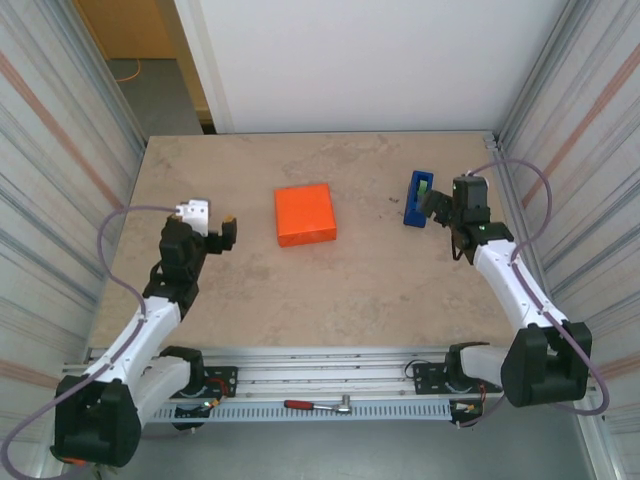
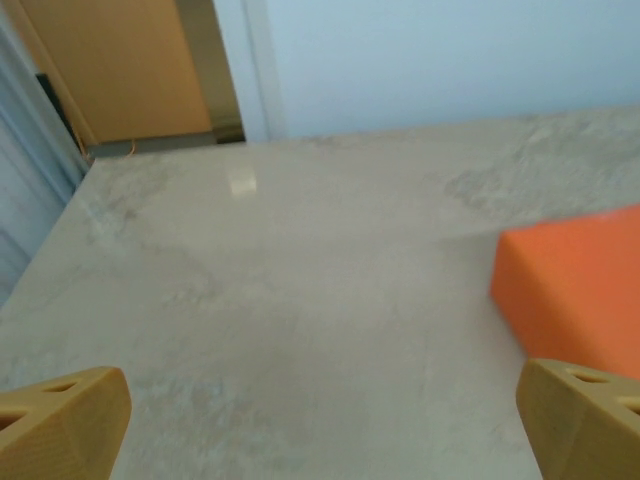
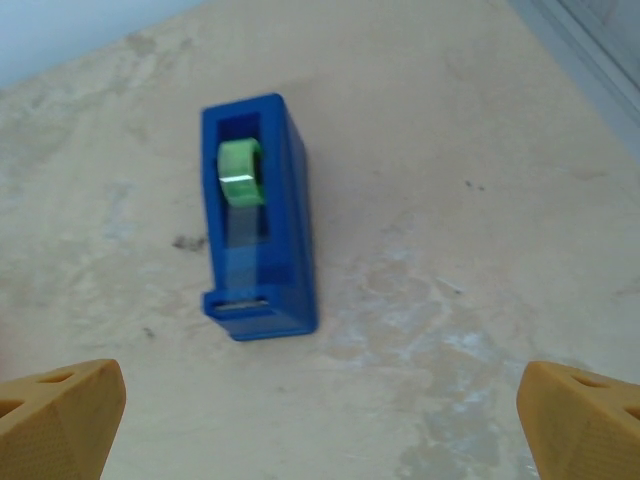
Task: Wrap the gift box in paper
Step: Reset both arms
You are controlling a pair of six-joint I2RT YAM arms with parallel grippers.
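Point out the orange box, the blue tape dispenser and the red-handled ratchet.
orange box [image 1: 305, 214], top external view, centre of top face.
blue tape dispenser [image 3: 258, 225], right wrist view, middle of body.
red-handled ratchet [image 1: 318, 405], top external view, shaft.

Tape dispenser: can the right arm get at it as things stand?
Probably yes: the right claw is open and close to the tape dispenser, with nothing standing between them.
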